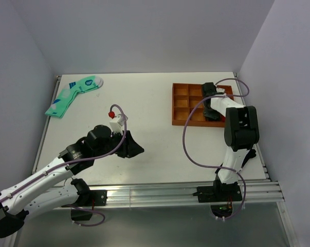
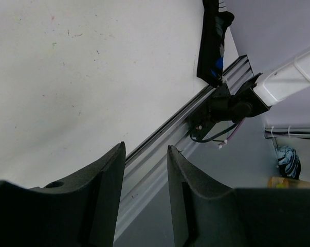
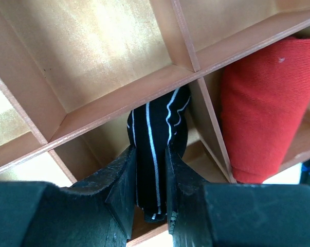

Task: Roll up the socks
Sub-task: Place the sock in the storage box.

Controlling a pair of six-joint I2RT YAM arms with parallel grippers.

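One tray cell, walls tight — right gripper clamps socks inside.

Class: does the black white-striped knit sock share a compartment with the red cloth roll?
No, a wooden divider stands between the black striped sock and the red cloth roll.

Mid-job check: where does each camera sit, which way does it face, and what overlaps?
Top external: above and behind the bases, looking down on table, tray and green sock; left arm and right arm show.
Left wrist: facing across the table toward the near rail; the open, empty left end effector shows.
Right wrist: facing down into the tray; the right end effector shows, shut on the black striped sock; red cloth in the next compartment.
Shared: top and right wrist see the tray.
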